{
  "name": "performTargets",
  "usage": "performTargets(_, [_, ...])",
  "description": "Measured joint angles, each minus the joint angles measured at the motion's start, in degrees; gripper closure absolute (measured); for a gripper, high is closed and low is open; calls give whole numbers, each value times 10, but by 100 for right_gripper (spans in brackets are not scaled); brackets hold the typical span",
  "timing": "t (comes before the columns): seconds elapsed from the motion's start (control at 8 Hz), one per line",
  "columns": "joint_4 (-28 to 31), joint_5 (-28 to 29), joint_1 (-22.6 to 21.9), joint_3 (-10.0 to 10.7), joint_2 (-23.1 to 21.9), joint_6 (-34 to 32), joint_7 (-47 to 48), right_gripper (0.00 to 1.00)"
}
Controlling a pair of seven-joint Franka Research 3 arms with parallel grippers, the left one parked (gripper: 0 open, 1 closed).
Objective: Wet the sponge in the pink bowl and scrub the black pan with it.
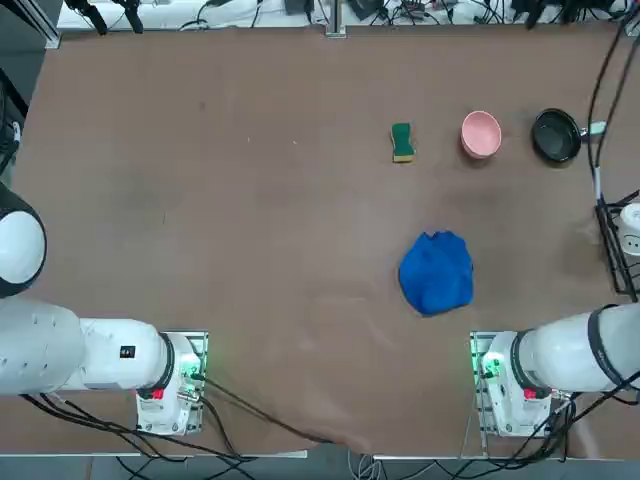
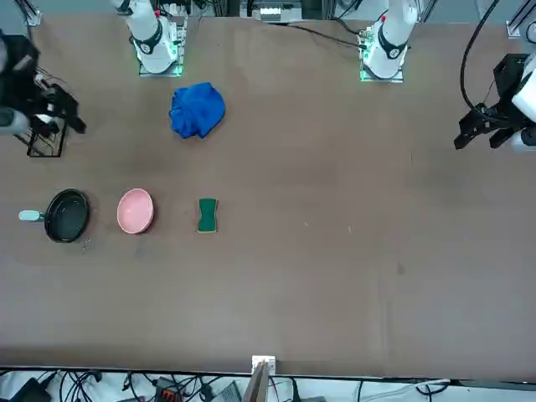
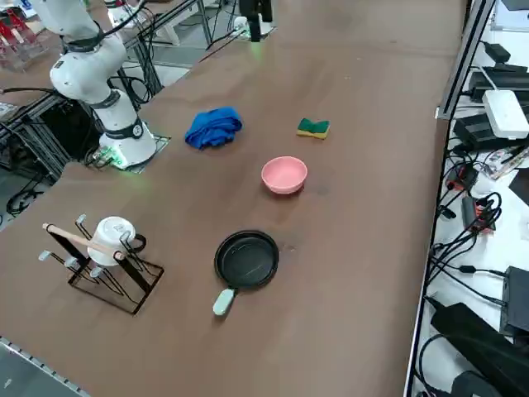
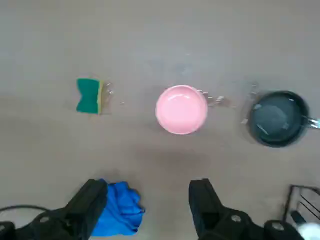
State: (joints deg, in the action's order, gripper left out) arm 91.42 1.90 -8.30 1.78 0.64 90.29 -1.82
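Presently, we find the right gripper [image 4: 147, 207] with its jaws wide apart and nothing between them. The sponge [image 1: 402, 142] lies flat on the worktop [image 1: 280, 250], green face up, left of the pink bowl [image 1: 481, 135]; the black pan [image 1: 556, 136] sits on the bowl's other side.

We judge that the coming pick-up turns on the sponge's direction: from the jaws, it lies to the robot's left and farther out from the arm bases. Its long axis points away from those bases, and in the wrist view it runs across the line joining the fingers, so we expect little turning before a grip at the waist.

We note that the top view leaves the gripper out, whereas the front view places it near the dish rack [image 3: 116, 281]. The right side view shows the yellow layer beneath the green and the pan's handle unobstructed; overhead, a cable crosses that handle. We cannot tell whether the bowl holds water.
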Motion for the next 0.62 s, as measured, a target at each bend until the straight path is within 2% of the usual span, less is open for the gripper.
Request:
performTargets(0.25, [11, 0, -47, -11, 57, 61, 25, 0])
performTargets(0.62, [19, 1, -109, -14, 157, 166, 154, 0])
